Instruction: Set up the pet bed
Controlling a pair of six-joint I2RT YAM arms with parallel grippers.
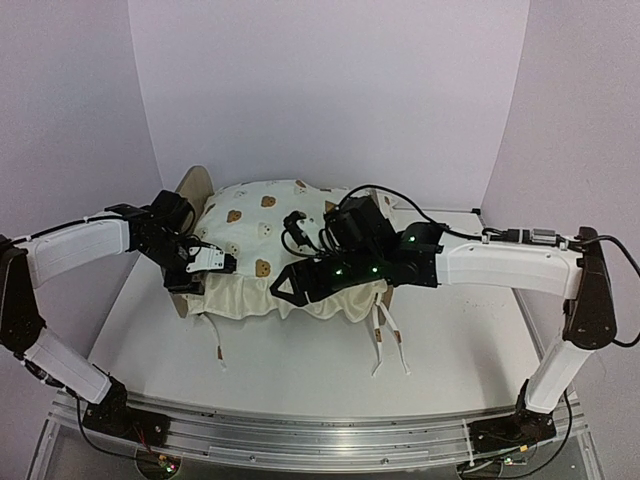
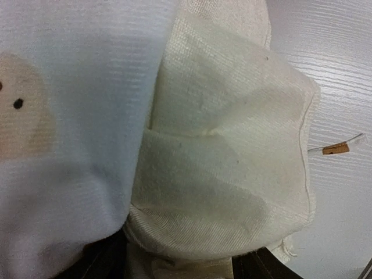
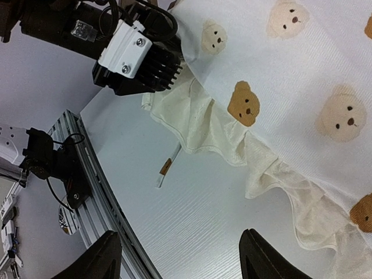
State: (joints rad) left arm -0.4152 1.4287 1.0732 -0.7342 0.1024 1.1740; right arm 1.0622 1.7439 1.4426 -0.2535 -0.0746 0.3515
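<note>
The pet bed's light-wood headboard [image 1: 195, 188] rises at the back left. Most of the rest of the frame and the striped base are hidden under cream bear-print ruffled bedding [image 1: 262, 235]. My left gripper [image 1: 205, 265] is at the bedding's front left corner. In the left wrist view the ruffle [image 2: 232, 174] fills the middle of the frame and bunches between the gripper's [image 2: 179, 256] spread fingers [image 2: 99, 261]. My right gripper [image 1: 290, 290] is open and empty. It hovers over bare table [image 3: 192, 197] in front of the ruffle [image 3: 203, 125], with its own fingers [image 3: 180, 232] wide apart.
Thin white ties with brown tags [image 1: 385, 340] trail from the bedding onto the white table, with another tie at the left [image 1: 218, 350]. One tie [image 3: 167, 167] shows beside the ruffle [image 2: 337, 148] and below the left gripper. The metal rail [image 1: 320, 440] runs along the near edge.
</note>
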